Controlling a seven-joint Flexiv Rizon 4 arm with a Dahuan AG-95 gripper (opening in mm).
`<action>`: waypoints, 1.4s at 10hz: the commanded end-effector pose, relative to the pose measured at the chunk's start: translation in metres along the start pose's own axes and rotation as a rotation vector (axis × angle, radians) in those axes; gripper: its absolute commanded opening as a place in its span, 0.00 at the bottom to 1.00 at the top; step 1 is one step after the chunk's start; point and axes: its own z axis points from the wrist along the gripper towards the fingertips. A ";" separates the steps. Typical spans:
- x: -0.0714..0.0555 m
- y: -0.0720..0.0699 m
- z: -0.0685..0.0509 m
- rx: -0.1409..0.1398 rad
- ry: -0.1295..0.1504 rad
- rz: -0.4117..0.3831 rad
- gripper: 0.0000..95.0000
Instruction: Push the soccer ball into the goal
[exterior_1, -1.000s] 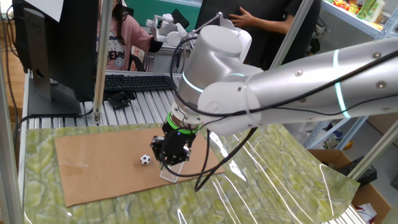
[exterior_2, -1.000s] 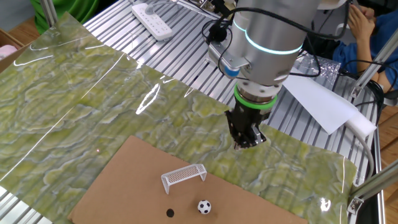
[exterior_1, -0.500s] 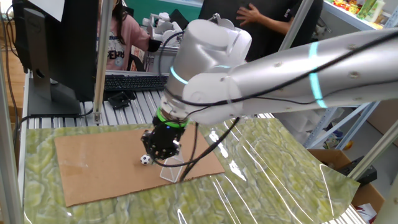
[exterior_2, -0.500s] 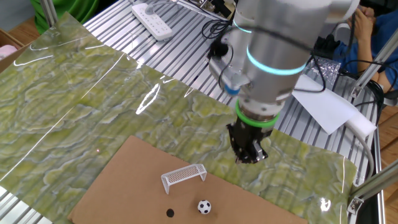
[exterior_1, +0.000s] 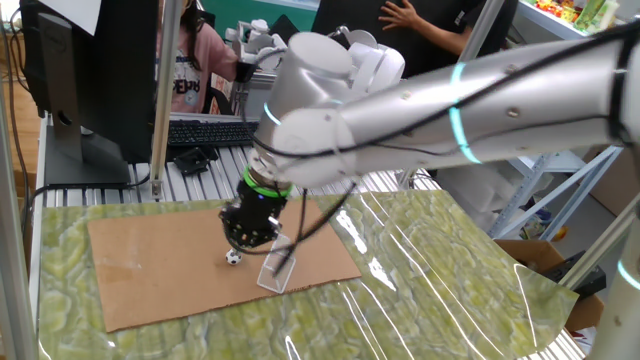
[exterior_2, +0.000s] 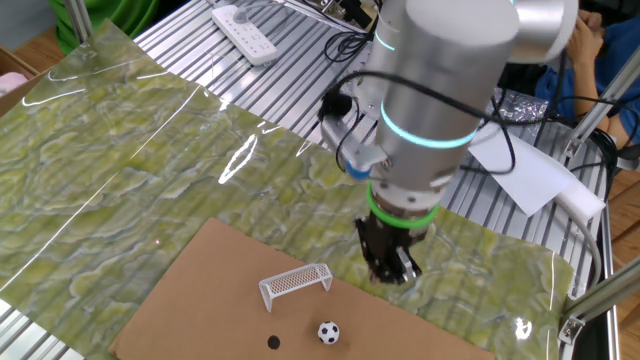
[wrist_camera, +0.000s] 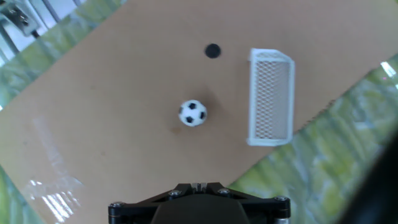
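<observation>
The soccer ball (wrist_camera: 193, 113) lies loose on a sheet of cardboard (exterior_1: 150, 270) spread over the tabletop (exterior_2: 120, 150), with the goal (wrist_camera: 271, 97) standing just beside it and its netted mouth turned toward the ball, so a short straight shove should be enough to score. A small dark spot (wrist_camera: 212, 51) marks the cardboard near the goal's far post. The flat sheet probably gives the ball a smooth surface to roll on.

The hand (exterior_2: 392, 268) hangs above the cardboard, fingers pointing down and apart from everything; it grips nothing, and its fingers are closed. In the hand view the ball sits near the middle, ahead of the hand's body, and the goal lies off to the right, so the hand is not yet behind the ball on the side away from the goal, where a push would have to start.
</observation>
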 end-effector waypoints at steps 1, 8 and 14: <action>-0.004 0.009 0.002 -0.002 -0.002 0.006 0.00; -0.021 0.024 0.022 -0.021 0.027 -0.026 0.00; -0.023 0.025 0.020 -0.019 0.020 -0.031 0.00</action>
